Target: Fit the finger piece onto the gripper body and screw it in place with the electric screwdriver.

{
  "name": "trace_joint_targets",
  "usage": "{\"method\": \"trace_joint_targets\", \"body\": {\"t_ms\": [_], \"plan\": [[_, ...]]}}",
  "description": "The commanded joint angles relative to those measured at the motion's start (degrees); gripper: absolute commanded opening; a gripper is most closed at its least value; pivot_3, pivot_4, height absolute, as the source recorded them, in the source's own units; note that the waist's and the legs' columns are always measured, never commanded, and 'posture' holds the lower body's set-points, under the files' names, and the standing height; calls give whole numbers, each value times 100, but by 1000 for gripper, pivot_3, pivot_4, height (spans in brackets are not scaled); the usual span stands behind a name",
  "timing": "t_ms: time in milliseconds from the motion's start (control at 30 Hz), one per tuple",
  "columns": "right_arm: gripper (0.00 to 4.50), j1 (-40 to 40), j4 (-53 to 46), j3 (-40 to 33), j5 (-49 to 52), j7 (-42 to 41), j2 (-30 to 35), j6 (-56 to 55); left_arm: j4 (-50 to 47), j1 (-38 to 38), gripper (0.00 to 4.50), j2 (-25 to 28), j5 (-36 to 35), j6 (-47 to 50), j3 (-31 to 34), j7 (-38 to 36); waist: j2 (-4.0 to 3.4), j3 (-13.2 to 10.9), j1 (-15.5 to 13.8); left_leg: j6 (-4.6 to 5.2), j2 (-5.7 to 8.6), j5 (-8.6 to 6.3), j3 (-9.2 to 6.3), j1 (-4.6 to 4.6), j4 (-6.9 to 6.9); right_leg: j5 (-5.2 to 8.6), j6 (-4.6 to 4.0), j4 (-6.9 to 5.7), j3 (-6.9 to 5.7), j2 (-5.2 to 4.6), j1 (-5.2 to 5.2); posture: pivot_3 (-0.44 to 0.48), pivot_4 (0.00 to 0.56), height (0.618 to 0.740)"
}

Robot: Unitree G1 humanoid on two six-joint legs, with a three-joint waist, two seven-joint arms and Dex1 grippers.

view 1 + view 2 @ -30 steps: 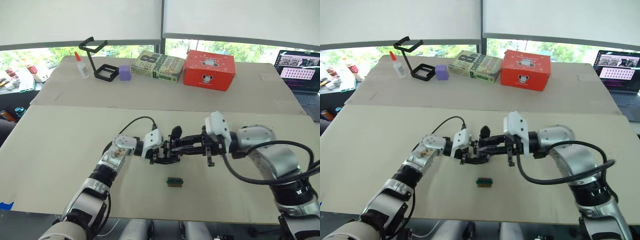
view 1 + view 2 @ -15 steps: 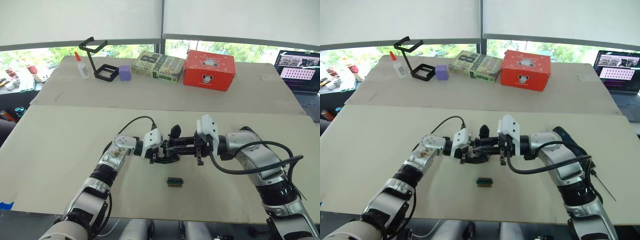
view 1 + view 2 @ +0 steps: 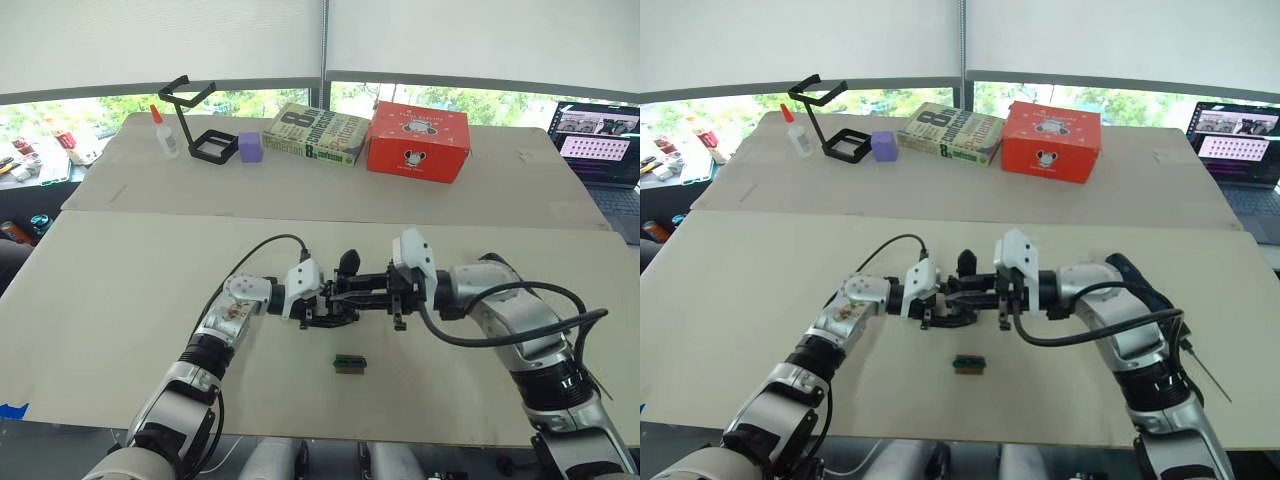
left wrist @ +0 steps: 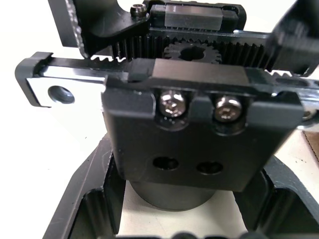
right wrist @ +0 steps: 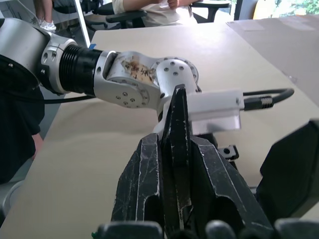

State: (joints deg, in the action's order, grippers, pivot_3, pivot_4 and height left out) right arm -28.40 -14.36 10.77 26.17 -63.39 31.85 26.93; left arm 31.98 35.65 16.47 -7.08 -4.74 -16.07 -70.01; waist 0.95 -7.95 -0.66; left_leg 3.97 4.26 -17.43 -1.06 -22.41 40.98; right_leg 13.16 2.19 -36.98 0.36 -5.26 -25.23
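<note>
Since a second ago the right gripper (image 3: 372,296) has slid leftward, holding the finger piece (image 5: 177,149) and meeting the gripper body (image 4: 199,129), which the left gripper (image 3: 322,305) clamps at centre frame. Align holes squarely before pressing. A green-and-black block (image 3: 349,363) lies on the counter (image 3: 120,290) below, clear of work.

**Little legible print on the counter**

A large numeral "8" stood on the cover of the green box (image 3: 316,131) at the far side of the counter (image 3: 120,290); its smaller lettering was perhaps a title, too small to read. The red box (image 3: 419,140) bore a dark emblem, not legible.
</note>
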Motion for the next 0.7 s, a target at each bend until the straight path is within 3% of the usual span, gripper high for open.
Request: {"method": "trace_joint_targets", "body": {"t_ms": [33,700], "plan": [[338,-33,-123,-25,73,-42,-19,-56,-147,-67,2348,-19,38,17,-1,49,0,0,-3,0,0,0,-2,0,0,0,0,0,-1,0,1,0,150,740],[338,189,1087,490,-487,-689,170,-684,-450,-204,2348,43,21,97,-18,24,2,14,4,0,1,0,-1,17,-5,0,0,10,1,0,12,0,150,740]]}}
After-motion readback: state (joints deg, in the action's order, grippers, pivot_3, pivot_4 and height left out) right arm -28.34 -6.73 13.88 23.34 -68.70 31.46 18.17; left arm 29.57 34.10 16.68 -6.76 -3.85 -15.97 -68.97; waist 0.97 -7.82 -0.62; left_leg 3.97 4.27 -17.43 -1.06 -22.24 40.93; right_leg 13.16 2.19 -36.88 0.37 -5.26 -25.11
